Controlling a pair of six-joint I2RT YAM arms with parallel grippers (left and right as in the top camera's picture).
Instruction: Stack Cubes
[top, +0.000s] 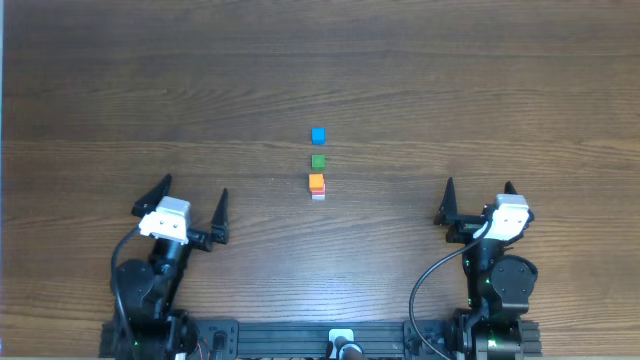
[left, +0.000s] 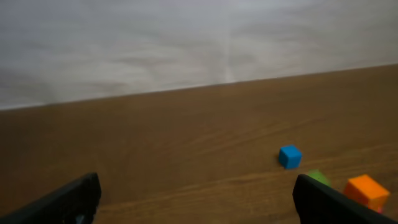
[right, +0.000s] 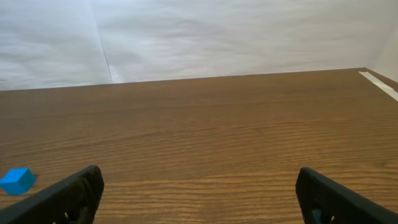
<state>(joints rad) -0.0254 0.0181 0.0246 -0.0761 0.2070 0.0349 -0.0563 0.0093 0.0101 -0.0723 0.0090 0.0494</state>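
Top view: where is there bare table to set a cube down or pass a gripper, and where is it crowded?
Bare table lies between the left gripper and the cubes, between the cubes and the right gripper, and across the far side beyond the blue cube. Crowded: the centre line, where the blue cube, green cube and orange cube sit close.

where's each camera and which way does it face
Top view: above the table, looking straight down; both arms, left end effector and right end effector open.
Left wrist view: on the left wrist, looking across the table toward the wall; own fingers show.
Right wrist view: on the right wrist, looking the same way; own fingers show.
Shared: all three see the blue cube; top and left wrist also the green cube and orange cube.
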